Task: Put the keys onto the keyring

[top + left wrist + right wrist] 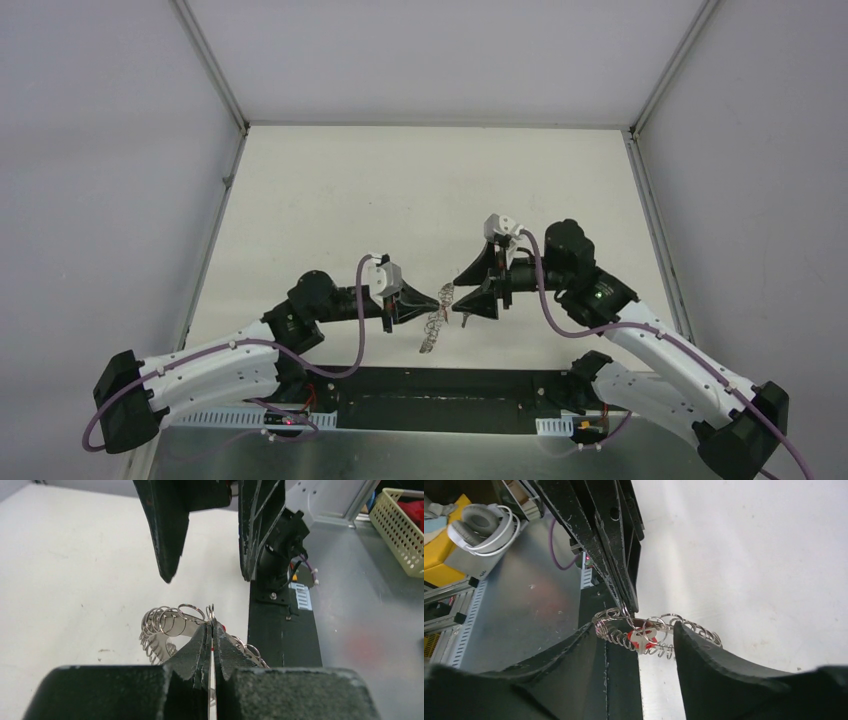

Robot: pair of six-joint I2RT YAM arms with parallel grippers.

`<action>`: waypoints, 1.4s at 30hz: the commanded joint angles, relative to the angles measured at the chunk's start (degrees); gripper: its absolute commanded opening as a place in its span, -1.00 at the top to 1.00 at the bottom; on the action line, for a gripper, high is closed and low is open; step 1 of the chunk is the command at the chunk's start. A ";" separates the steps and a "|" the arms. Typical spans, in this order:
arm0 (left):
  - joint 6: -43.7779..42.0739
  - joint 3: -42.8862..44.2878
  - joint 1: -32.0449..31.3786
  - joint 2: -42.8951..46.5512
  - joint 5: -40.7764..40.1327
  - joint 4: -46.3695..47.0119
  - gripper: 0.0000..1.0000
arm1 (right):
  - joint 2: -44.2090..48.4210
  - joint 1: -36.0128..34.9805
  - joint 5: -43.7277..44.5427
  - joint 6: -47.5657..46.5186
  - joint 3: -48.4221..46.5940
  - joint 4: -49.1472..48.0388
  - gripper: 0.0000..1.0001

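- The left gripper (pixel 212 628) is pinching its fingers tight on one wire loop of the keyring (pixel 162 625); it is holding the ring up off the table (pixel 420 190), with the ring hanging just beyond and below its tips.
- The right gripper (pixel 634 627) is facing the left one, tip to tip; its fingers (pixel 714 665) are standing well apart and gripping nothing.
- The keyring is sitting just beyond the right fingers' tips, not yet between them; in the right wrist view its fringe of loops is reaching almost from one finger to the other, though I cannot tell whether it is touching either.
- The keys (pixel 644 639) are resting against the ring's loops between the two grippers, red head and silver blade showing; whether they are threaded on a loop I cannot tell.
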State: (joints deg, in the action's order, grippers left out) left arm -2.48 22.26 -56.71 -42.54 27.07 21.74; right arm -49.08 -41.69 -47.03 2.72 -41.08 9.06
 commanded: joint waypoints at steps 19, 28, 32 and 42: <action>1.08 -0.20 -0.73 1.77 2.64 18.58 1.00 | -1.53 0.39 -7.94 8.07 5.48 -21.34 0.88; 1.29 -0.02 -0.69 1.92 2.35 19.37 1.00 | -2.12 0.39 -6.83 5.02 5.93 -17.27 0.91; 1.38 -0.02 -0.73 2.18 2.31 19.59 1.00 | -2.51 0.38 -5.32 1.93 4.48 -12.01 0.67; 1.35 -0.29 -0.69 3.26 1.86 17.84 1.00 | 3.35 0.39 -0.91 0.40 3.28 -8.13 -0.35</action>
State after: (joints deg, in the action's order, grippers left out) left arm -1.87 21.58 -57.01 -40.66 28.64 34.92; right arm -49.60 -41.47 -50.15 4.60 -35.53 -0.01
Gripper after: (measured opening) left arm 0.009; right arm 0.669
